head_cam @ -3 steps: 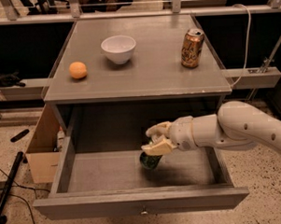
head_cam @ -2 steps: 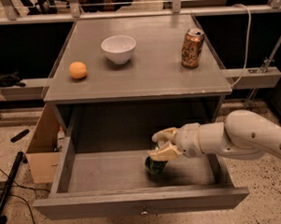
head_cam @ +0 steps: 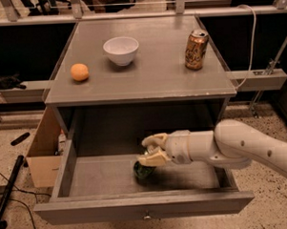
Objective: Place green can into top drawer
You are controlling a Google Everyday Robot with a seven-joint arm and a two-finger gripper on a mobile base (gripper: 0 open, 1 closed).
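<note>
The green can (head_cam: 143, 172) is low inside the open top drawer (head_cam: 90, 215), near the middle of the drawer floor, dark green with most of it hidden under my fingers. My gripper (head_cam: 152, 151) reaches in from the right on the white arm (head_cam: 240, 148) and is shut on the green can from the right side. Its pale fingers (head_cam: 154, 159) lie over the can's top. The drawer is pulled fully out, with its small round knob (head_cam: 147, 215) on the front panel.
On the grey table top (head_cam: 151, 78) stand a white bowl (head_cam: 121, 50), an orange (head_cam: 79, 72) and an orange-gold can (head_cam: 196, 49). A cardboard box (head_cam: 40, 154) stands left of the drawer. A black pole and cables (head_cam: 8, 189) lie on the floor at left.
My gripper has moved down and then to the left inside the drawer, carrying the green can with it, which is now lower and nearer the drawer's middle.
</note>
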